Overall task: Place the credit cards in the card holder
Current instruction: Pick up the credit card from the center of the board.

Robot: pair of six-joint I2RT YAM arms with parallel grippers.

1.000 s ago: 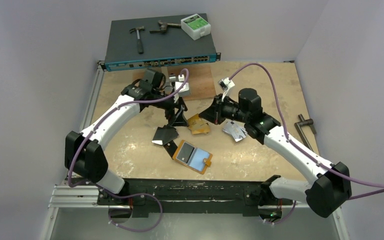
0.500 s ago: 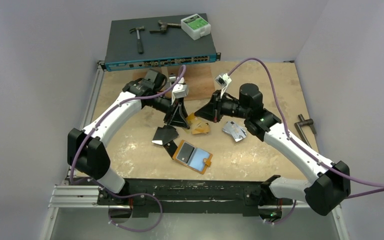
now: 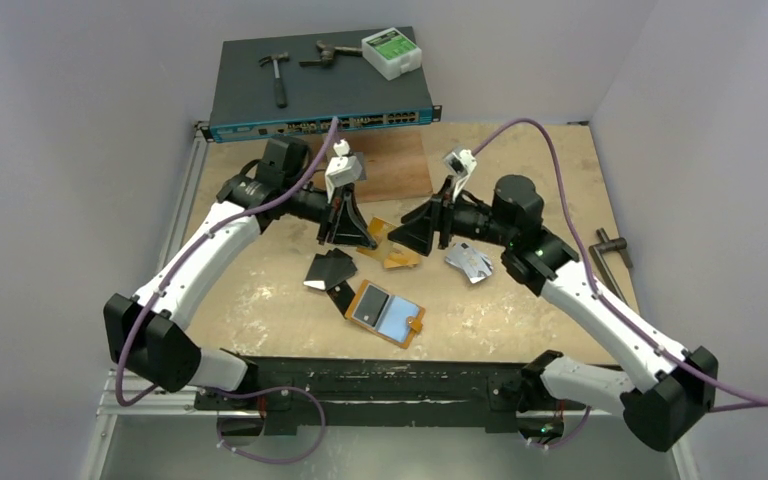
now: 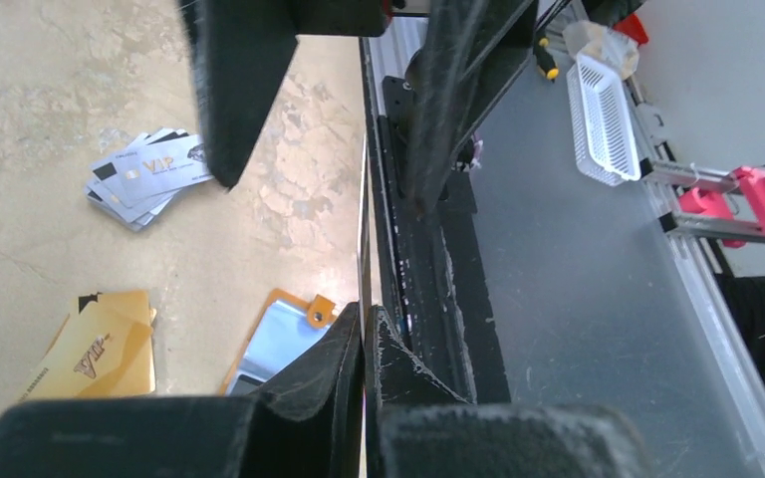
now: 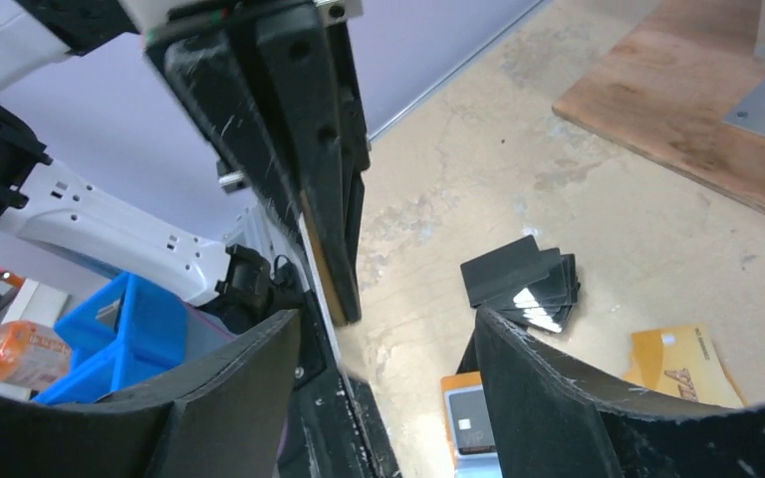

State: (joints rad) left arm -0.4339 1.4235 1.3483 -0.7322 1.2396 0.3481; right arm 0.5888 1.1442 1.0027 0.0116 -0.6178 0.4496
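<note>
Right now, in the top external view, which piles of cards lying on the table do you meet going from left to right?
black cards → orange-gold cards → silvery-white cards

A robotics lab bench (rather workshop-like): network switch (image 3: 345, 95) topped with a hammer (image 3: 276, 76), behind a plywood tabletop (image 3: 490, 322).

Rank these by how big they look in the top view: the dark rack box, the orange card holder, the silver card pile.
1. dark rack box, by far the largest
2. orange card holder
3. silver card pile, somewhat smaller than the holder
</note>
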